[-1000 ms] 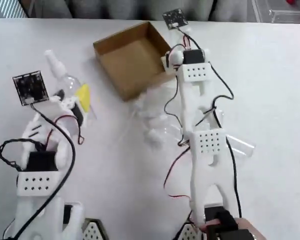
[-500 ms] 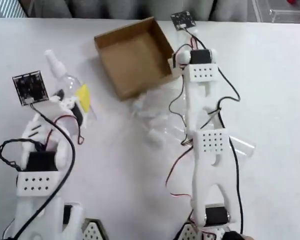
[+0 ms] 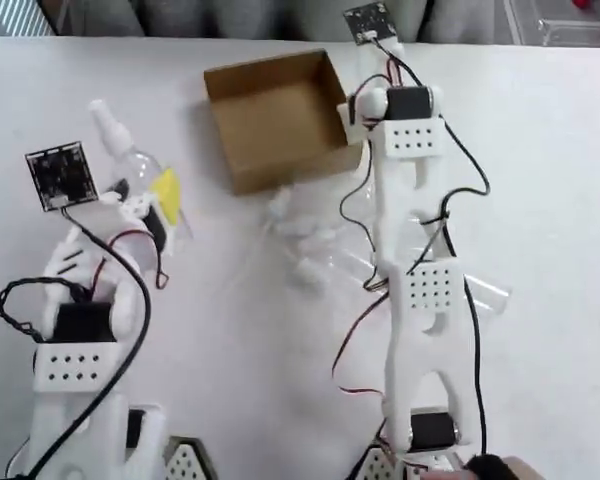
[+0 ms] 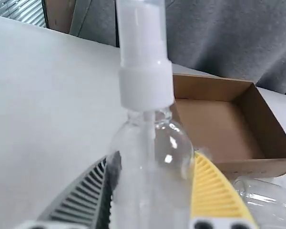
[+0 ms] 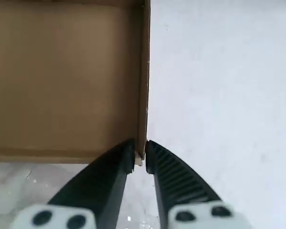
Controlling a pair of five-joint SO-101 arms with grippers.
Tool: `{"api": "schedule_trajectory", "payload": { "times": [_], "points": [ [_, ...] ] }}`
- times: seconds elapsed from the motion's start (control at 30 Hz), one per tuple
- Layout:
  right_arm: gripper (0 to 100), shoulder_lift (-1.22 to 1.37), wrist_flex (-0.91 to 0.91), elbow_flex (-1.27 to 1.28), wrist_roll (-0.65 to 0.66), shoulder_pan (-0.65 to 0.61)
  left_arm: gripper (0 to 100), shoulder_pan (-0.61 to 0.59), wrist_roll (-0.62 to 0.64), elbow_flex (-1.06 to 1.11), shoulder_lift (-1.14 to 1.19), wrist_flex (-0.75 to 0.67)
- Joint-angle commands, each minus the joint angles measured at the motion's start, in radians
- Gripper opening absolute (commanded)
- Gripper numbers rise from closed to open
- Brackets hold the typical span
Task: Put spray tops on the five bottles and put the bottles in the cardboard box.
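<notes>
High view. Over the last second the cardboard box (image 3: pixel 277 115) has slid slightly to the right and turned until its sides sit nearly square to the table (image 3: pixel 540 150). The right arm (image 3: pixel 415 290) has moved with it. The left arm has kept its place. The box is therefore probably being dragged into a handier spot for loading. It is empty, so none of the five bottles is packed yet. Clear loose bottles (image 3: pixel 315 245) lie in a heap on the table just beside the box's near side, partly under the right arm. The left gripper (image 3: pixel 152 205) holds one bottle (image 3: pixel 132 158), whose spray top (image 3: pixel 105 118) points away from the arm.

Left wrist view. The left gripper (image 4: pixel 155 164) is closed around the bottle (image 4: pixel 150 152). A grey finger and a yellow finger press against its two sides. The spray top (image 4: pixel 144 71) sits on the neck. The box (image 4: pixel 214 129) lies beyond, well apart.

Right wrist view. The right gripper (image 5: pixel 139 151) is almost fully closed and pinches a side wall of the box (image 5: pixel 62 71) close to a corner. One finger is inside the wall and one outside.
</notes>
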Motion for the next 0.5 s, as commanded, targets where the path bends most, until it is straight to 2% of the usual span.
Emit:
{"api": "schedule_trajectory", "payload": {
  "times": [0.0, 0.17, 0.23, 0.47],
  "points": [
    [2.8, -0.056, -0.045, -0.012, -0.014, -0.002, 2, -0.013, 0.009, -0.044, -0.002, -0.025],
    [17.0, 0.008, -0.061, -0.014, -0.094, -0.004, 2, -0.013, 0.009, -0.043, -0.001, -0.025],
    [19.8, 0.033, -0.059, -0.014, -0.095, -0.010, 2, -0.013, 0.008, -0.043, 0.002, -0.026],
    [11.0, 0.091, -0.065, -0.020, -0.098, -0.042, 2, -0.013, 0.008, -0.043, 0.004, -0.029]
  ]
}}
